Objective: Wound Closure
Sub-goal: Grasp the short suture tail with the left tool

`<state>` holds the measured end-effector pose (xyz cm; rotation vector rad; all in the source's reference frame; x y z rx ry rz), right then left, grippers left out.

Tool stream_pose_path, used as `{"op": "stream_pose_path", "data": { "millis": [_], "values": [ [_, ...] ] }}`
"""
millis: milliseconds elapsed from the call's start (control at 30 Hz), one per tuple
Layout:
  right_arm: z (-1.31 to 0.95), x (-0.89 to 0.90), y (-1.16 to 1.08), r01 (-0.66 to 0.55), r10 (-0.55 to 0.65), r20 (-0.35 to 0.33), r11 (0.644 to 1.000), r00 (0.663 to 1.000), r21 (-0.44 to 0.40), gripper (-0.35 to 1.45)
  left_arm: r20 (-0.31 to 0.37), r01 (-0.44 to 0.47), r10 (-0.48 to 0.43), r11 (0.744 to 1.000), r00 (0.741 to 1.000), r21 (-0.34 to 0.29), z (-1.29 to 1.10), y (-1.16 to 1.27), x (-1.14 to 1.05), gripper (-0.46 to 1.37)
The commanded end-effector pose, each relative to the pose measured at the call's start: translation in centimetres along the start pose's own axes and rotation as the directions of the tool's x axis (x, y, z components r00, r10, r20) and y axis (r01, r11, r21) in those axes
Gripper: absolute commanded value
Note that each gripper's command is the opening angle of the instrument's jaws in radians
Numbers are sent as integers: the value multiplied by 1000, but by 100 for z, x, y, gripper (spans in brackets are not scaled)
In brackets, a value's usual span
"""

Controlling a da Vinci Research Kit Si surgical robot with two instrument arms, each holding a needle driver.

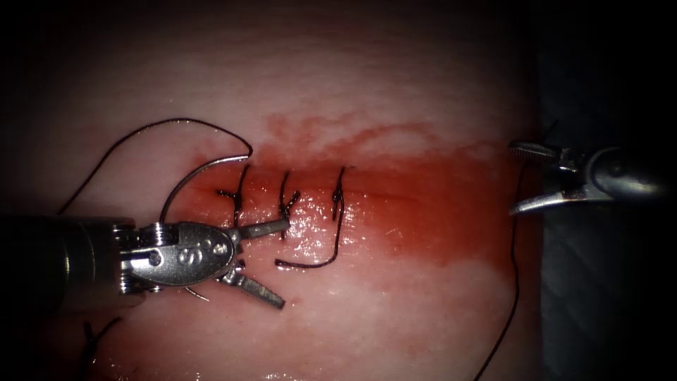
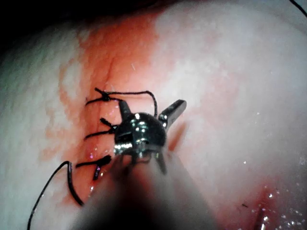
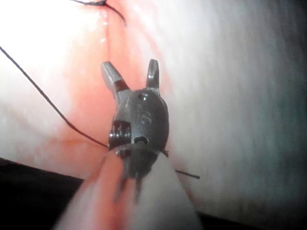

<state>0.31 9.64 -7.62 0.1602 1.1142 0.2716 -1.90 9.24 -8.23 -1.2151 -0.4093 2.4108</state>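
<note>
The tissue [image 1: 395,296] has a cut [image 1: 395,192] running across, wet with red fluid. Three dark stitches [image 1: 285,201] cross its left part. The curved needle [image 1: 189,178] lies on the tissue at the cut's left end, held by neither tool. Its lower part passes behind the left tool. Thread [image 1: 169,121] loops up and left from its blunt end. The left tool [image 1: 282,264] is open just below the stitches and holds nothing, and its jaws also spread beside the stitches [image 2: 103,96] in the left wrist view [image 2: 148,108]. The right tool [image 1: 513,180] is open and empty at the tissue's right edge.
A cut tail of thread [image 1: 331,247] curls down from the rightmost stitch. A long strand [image 1: 513,282] hangs down the tissue's right edge past the right tool, and that thread [image 3: 48,98] also runs behind the right tool [image 3: 132,72]. Dark bench lies beyond the right edge.
</note>
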Motion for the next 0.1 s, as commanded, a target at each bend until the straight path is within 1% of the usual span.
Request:
{"op": "stream_pose_path", "data": {
  "millis": [33, 100],
  "values": [
    [0, 0, 0, 0, 0, 1, 1000, 1000, -1, 101, 0, 1, -1, 1000, 1000, -2, 0, 0, 0, 71],
    [0, 0, 0, 0, 0, 1, 1000, 1000, -1, 101, 0, 1, -1, 1000, 1000, -1, 0, 0, 0, 71]
  ]
}}
